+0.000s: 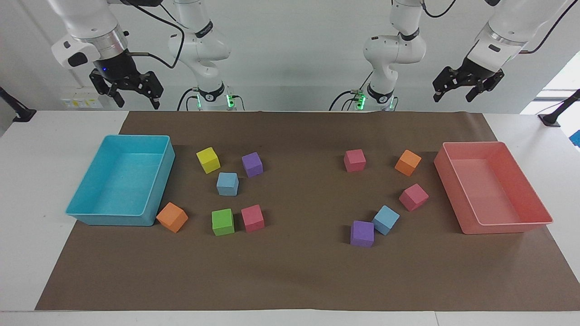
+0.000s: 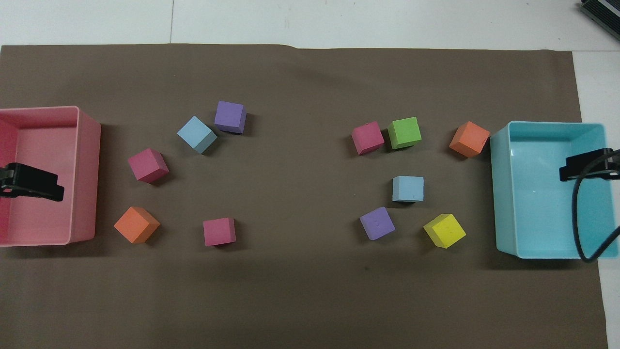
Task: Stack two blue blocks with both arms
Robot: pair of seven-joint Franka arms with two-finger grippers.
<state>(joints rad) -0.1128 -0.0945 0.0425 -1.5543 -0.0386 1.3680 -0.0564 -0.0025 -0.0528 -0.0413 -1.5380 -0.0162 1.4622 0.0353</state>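
Two blue blocks lie apart on the brown mat. One blue block (image 1: 227,184) (image 2: 408,188) sits toward the right arm's end, among a yellow, a purple and a green cube. The other blue block (image 1: 386,219) (image 2: 196,134) is toward the left arm's end, beside a purple cube (image 1: 362,233). My right gripper (image 1: 137,102) (image 2: 586,165) hangs open and empty high over the turquoise tray. My left gripper (image 1: 453,96) (image 2: 34,182) is open and empty too, high over the pink tray. Neither gripper touches anything.
A turquoise tray (image 1: 120,219) (image 2: 499,194) stands at the right arm's end and a pink tray (image 1: 503,228) (image 2: 87,179) at the left arm's end. Pink, orange, purple, yellow and green cubes are scattered between them.
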